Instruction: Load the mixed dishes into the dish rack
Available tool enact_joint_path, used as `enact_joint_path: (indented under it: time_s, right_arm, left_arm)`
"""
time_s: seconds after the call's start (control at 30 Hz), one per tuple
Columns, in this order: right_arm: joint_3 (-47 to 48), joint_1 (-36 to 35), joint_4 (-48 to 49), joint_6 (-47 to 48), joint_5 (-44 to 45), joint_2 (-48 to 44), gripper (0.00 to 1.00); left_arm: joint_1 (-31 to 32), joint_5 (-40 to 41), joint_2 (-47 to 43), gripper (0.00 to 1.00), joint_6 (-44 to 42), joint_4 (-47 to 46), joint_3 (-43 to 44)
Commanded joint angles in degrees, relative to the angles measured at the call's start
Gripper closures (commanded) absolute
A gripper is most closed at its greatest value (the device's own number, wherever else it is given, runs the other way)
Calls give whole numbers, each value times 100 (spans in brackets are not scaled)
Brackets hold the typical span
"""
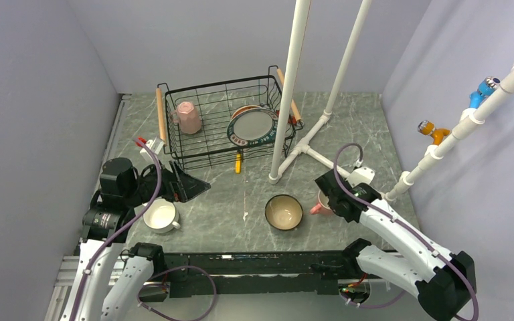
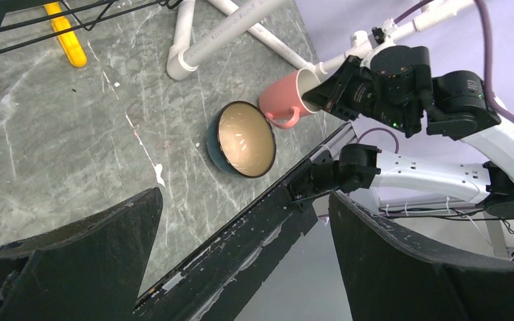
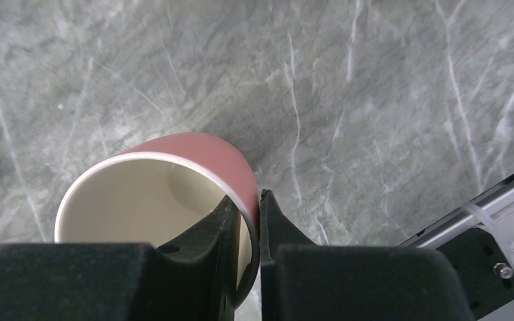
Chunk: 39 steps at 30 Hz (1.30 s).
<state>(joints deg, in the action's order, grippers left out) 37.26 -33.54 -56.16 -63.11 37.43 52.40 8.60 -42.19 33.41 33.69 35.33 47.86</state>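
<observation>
The grey marbled table (image 1: 241, 200) carries the black wire dish rack (image 1: 204, 152) at its back, with wooden bar handles on its short sides. A white pipe frame (image 1: 288, 87) stands just right of the rack. Inside the rack, the big plate with dark patterned rim (image 1: 253, 126) leans at the right end and one pink mug (image 1: 189, 117) sits at the left.

On the open table, the tan-inside dark-blue bowl (image 2: 243, 139) stands upright near the front edge. Just to its right is the second pink mug (image 2: 282, 100), tilted. The right gripper (image 3: 247, 207) pinches its rim, one finger inside and one outside. The white handled cup (image 1: 161, 217) stands near the front left. Just above it, the left gripper (image 2: 244, 200) is spread wide and holds nothing. A yellow tool (image 1: 238, 162) lies against the rack's front.
</observation>
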Motion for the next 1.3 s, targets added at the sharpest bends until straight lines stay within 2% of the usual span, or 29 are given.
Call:
enact_joint_path:
  time_s: [0.0,0.13,0.27,0.37,0.47,0.57,0.7,0.83,0.9,1.0,1.13,1.27]
  right_arm:
    - [872,20,-361,-87,641,-295,100]
    - [1235,14,-337,309,545,-752,100]
    - [1696,14,45,708,-493,-1027,100]
    - [1742,17,801,802,-2081,-945,100]
    - [1728,17,1632,464,-4118,-589,100]
    - [1276,15,3133,-305,-6027,-361,100]
    - [663,20,5079,-1842,-7420,-157,100]
    - [530,19,5664,-2674,-7690,-55,100]
    - [322,15,6031,-3110,-7731,-19,100]
    - [-163,9,6857,-3910,-7877,73,100]
    - [-411,-8,7111,-4191,-7867,80,100]
    - [-468,-21,7214,-4250,-7910,-18,100]
  left_arm:
    - [-26,-172,30,1,7,-228,127]
    - [-26,-374,65,1,169,-610,-83]
    - [-23,-679,53,1,517,-1438,-472]
    - [-25,-842,87,1,646,-1926,-680]
    - [-17,-1094,8,1,937,-2910,-1010]
    - [-4,-1271,-72,1,1004,-3760,-1242]
    - [55,-1326,-292,1,212,-3588,-1151]
    - [267,-1149,-607,1,-795,-3283,-965]
    - [559,-738,-816,1,-1430,-3315,-990]
    - [1250,90,-969,1,-2642,-3715,-1200]
    - [2395,1291,-925,1,-3896,-4007,-1382]
    - [2706,1109,-564,1,-4245,-4514,-1429]
